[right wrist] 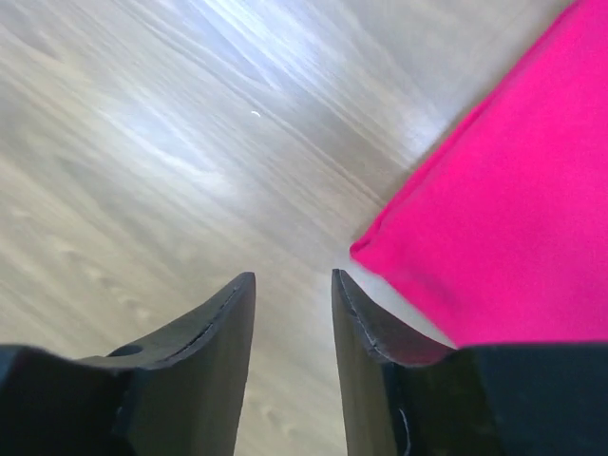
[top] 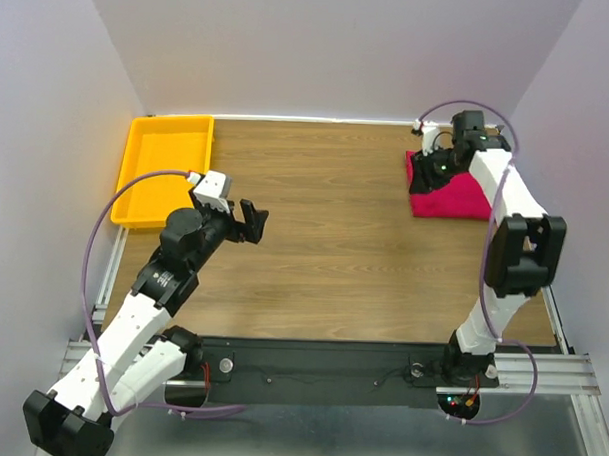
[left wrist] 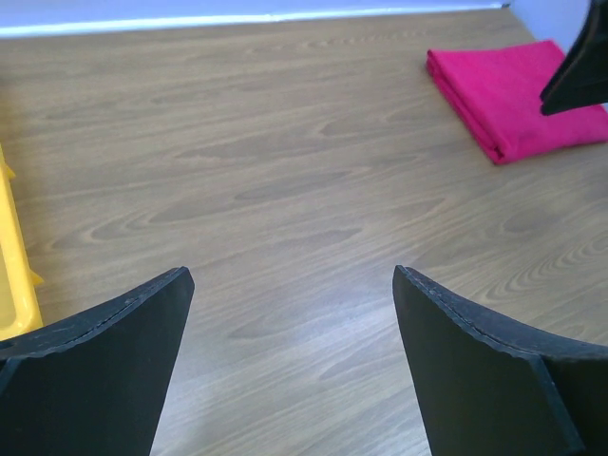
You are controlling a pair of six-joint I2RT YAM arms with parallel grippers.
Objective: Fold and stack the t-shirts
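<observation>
The crimson-red t-shirt (top: 456, 198) lies folded into a compact rectangle at the far right of the wooden table. It also shows in the left wrist view (left wrist: 518, 95) and the right wrist view (right wrist: 513, 209). My right gripper (top: 427, 152) hovers at the shirt's left edge, just off a folded corner. Its jaws (right wrist: 293, 277) stand a narrow gap apart with only bare table between them. My left gripper (top: 253, 221) is wide open and empty over the left middle of the table (left wrist: 293, 275), far from the shirt.
A yellow plastic tray (top: 166, 168) stands at the far left of the table, and its edge shows in the left wrist view (left wrist: 14, 275). Grey walls close in the table on three sides. The right arm reaches over the shirt's near right side.
</observation>
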